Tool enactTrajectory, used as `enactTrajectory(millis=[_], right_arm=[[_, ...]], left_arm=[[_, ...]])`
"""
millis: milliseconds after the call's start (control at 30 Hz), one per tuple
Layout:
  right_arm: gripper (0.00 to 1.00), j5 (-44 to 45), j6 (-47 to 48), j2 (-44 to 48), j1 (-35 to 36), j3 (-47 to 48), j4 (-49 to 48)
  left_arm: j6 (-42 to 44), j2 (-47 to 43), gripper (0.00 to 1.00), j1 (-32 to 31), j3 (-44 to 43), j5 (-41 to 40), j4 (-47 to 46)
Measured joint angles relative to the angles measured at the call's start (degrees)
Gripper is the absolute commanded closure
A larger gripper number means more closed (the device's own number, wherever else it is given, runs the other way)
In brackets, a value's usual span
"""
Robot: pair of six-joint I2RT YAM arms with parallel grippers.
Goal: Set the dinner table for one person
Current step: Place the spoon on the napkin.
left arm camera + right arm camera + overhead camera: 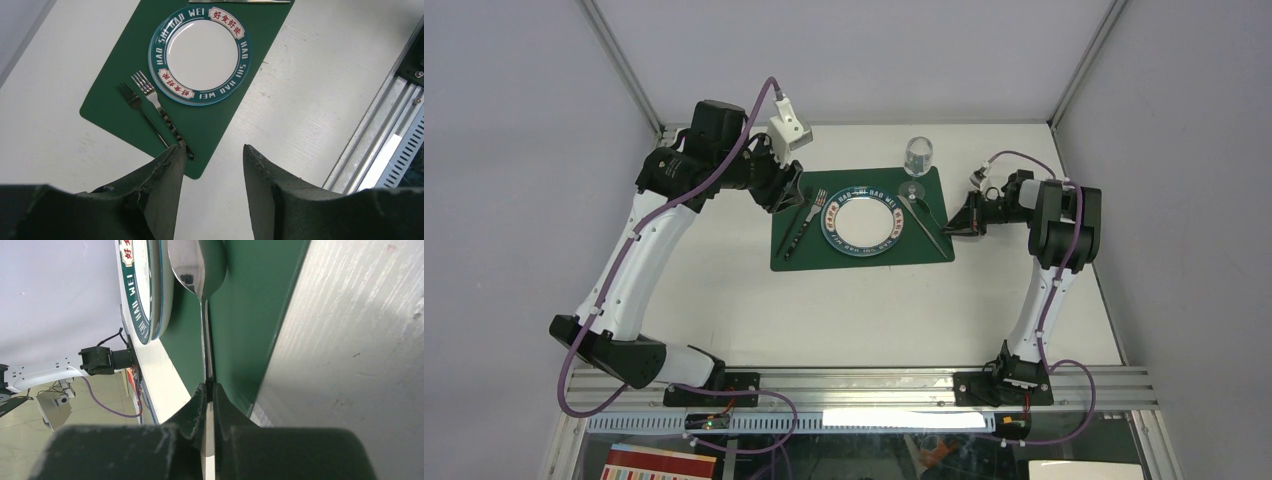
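Note:
The white dinner table (844, 310) carries a dark green placemat (864, 252). On it lies a white plate with a green lettered rim (862, 222). In the left wrist view two forks (150, 97) lie side by side left of the plate (201, 55). My left gripper (212, 156) is open and empty above the mat's left corner, near the fork tines. My right gripper (209, 396) is shut on the handle of a steel spoon (192, 265), whose bowl lies on the mat (250, 315) beside the plate rim (150, 295). The right gripper (952, 228) sits at the mat's right edge.
A clear glass (918, 155) stands at the mat's far right corner. A long thin piece of cutlery (927, 224) lies right of the plate. Silver aluminium framing (864, 385) runs along the near edge, and grey walls close the other sides.

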State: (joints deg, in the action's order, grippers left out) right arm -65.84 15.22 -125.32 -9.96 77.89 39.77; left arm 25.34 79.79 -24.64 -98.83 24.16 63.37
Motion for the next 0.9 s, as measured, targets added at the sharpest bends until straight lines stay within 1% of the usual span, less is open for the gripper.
enactTrajectory(millis=[67, 167, 200, 233, 267, 300, 500, 733, 900], right_arm=[[1.0, 0.02, 0.07, 0.0, 0.0, 0.24, 0.37], [0.96, 0.02, 0.07, -0.02, 0.0, 1.16, 0.59], [0.91, 0.04, 0.07, -0.02, 0.0, 1.38, 0.46], [0.78, 0.09, 0.02, -0.02, 0.0, 1.51, 0.35], [0.69, 0.17, -0.04, 0.0, 0.0, 1.53, 0.24], [0.67, 0.28, -0.22, -0.02, 0.0, 1.53, 0.24], [0.61, 1.29, -0.39, 0.0, -0.04, 1.55, -0.17], [0.62, 2.78, -1.03, 0.81, -0.07, 1.4, -1.31], [0.63, 5.51, -0.59, 2.91, -0.07, 0.28, -2.43]], left_arm=[[0.0, 0.0, 0.52, 0.0, 0.0, 0.04, 0.0], [0.0, 0.0, 0.52, 0.0, 0.0, 0.2, 0.0], [0.02, 0.0, 0.52, 0.0, 0.0, 0.22, 0.0], [0.02, 0.0, 0.52, 0.02, 0.0, 0.24, 0.0], [0.02, -0.04, 0.52, 0.02, 0.0, 0.26, 0.0], [0.04, -0.09, 0.52, 0.02, 0.02, 0.28, 0.0], [0.17, -0.81, 0.52, 0.55, 0.09, 0.61, 0.0], [0.2, -1.7, 0.51, 0.74, 0.11, 1.49, 0.0], [0.22, -1.92, 0.51, 0.74, 0.24, 1.51, 0.0]])
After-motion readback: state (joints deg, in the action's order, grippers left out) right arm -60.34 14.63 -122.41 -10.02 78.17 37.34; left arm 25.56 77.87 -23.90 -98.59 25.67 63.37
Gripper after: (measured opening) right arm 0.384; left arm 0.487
